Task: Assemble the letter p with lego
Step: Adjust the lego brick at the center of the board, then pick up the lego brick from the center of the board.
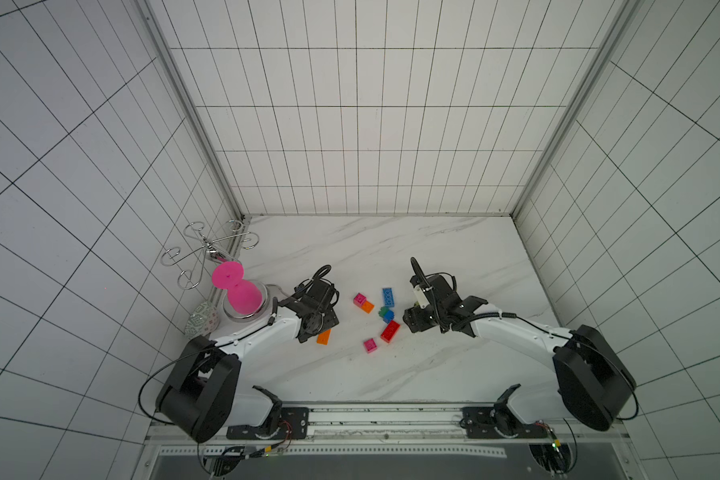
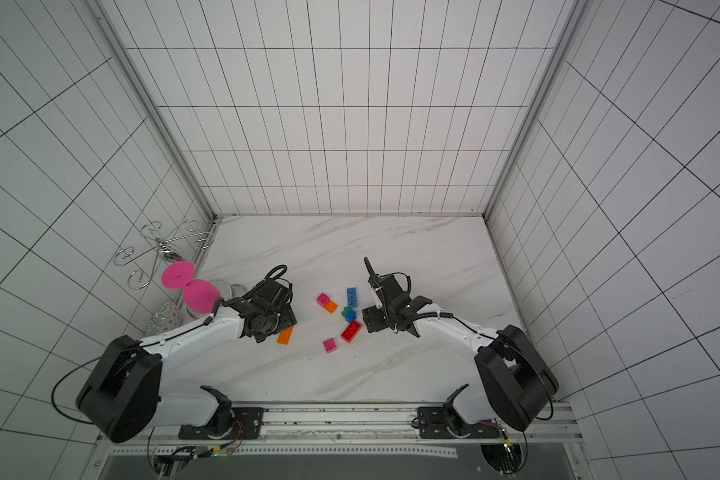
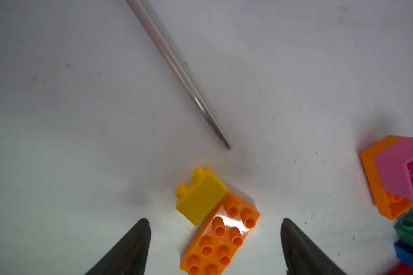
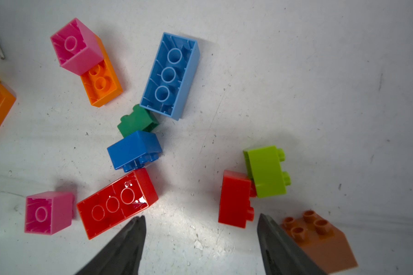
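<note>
White marble surface (image 1: 433,257): twelve studded plastic lego bricks (image 4: 169,73), two each pink, orange, red, blue, green; one yellow; one brown. Left gripper (image 3: 214,220), right gripper (image 4: 201,216): fingers apart, empty.

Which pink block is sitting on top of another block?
The pink brick that rests on the small orange brick, hollow side up. The other pink brick lies flat on the table, next to the long red brick.
</note>
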`<state>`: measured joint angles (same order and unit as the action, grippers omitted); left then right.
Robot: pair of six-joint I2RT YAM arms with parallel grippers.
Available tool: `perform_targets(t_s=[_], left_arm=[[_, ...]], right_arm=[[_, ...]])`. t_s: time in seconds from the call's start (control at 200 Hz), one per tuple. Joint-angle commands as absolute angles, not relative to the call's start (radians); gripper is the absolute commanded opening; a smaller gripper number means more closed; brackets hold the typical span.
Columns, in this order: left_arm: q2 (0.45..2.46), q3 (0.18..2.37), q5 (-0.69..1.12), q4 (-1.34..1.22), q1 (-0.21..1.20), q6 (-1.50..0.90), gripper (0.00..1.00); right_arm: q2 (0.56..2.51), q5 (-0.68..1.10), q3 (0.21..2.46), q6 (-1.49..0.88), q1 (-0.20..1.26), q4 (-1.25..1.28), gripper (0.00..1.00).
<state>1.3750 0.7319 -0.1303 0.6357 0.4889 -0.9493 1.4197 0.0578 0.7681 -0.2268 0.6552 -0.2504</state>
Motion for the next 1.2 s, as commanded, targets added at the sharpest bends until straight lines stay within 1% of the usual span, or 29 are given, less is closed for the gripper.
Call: perform_targets(t_s=[0.0, 0.16, 0.295, 0.345, 0.67, 0.76, 0.98, 1.194], left_arm=[[1.397, 0.776, -0.137, 0.667, 0.467, -1.055, 0.78], [1.397, 0.783, -0.164, 0.675, 0.451, -1.119, 0.72], [1.417, 0.785, -0.144, 0.665, 0.445, -1.152, 0.69], [1.428, 0.788, -0.136, 0.661, 0.445, -1.159, 0.66], [1.496, 0.792, -0.12, 0.656, 0.434, -1.206, 0.63], [1.509, 0.793, -0.117, 0.658, 0.428, -1.213, 0.6], [1.514, 0.79, -0.118, 0.66, 0.425, -1.221, 0.56], [1.517, 0.792, -0.122, 0.669, 0.425, -1.225, 0.48]], right_arm=[[1.436, 0.038, 0.821, -0.21, 0.67, -0.277, 0.77], [1.443, 0.03, 0.829, -0.206, 0.681, -0.283, 0.77], [1.452, 0.022, 0.837, -0.201, 0.693, -0.29, 0.77], [1.456, 0.016, 0.84, -0.2, 0.698, -0.292, 0.77], [1.486, -0.018, 0.864, -0.186, 0.731, -0.315, 0.77], [1.492, -0.027, 0.869, -0.182, 0.739, -0.32, 0.77], [1.503, -0.036, 0.88, -0.178, 0.751, -0.329, 0.77], [1.506, -0.044, 0.886, -0.173, 0.759, -0.336, 0.77]])
